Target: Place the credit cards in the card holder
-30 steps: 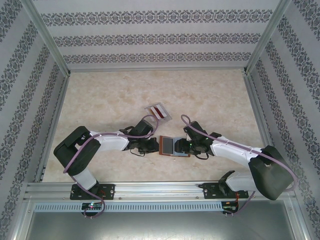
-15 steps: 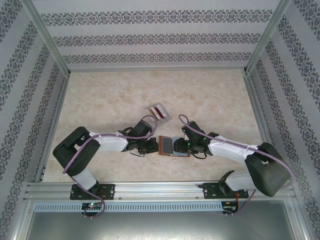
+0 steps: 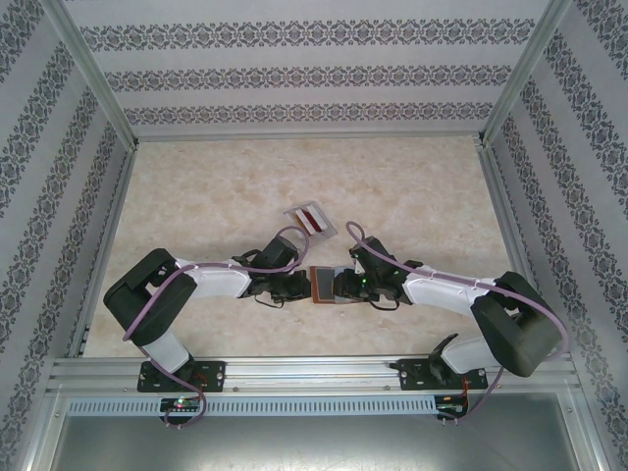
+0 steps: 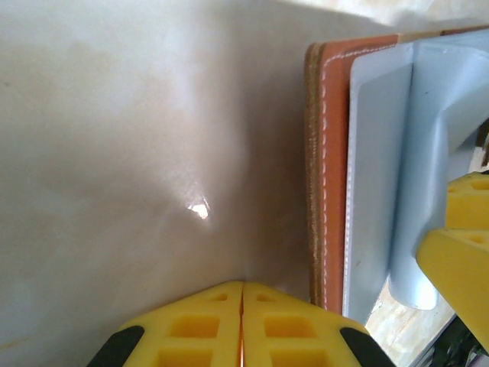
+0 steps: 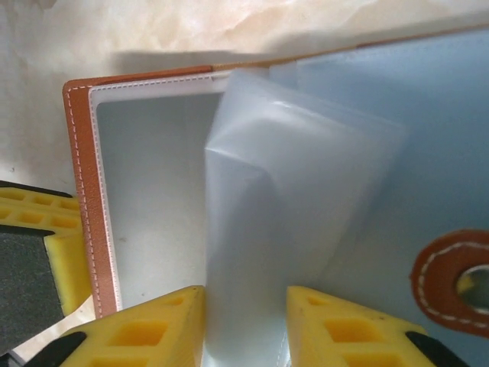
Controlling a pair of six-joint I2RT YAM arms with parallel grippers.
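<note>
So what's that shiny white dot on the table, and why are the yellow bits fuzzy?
Left wrist view: the dot is glare on the table, and the left gripper sits too near the lens to be sharp; right wrist view: the card holder looks milky.

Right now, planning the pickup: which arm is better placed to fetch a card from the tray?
Left, probably: left tool shut and empty beside the card holder; right tool straddles its sleeve.

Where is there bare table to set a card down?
Bare table runs from the clear tray to the back wall, across the full width. Crowded at centre: left fingers and right fingers meet at the card holder, tray just behind.
</note>
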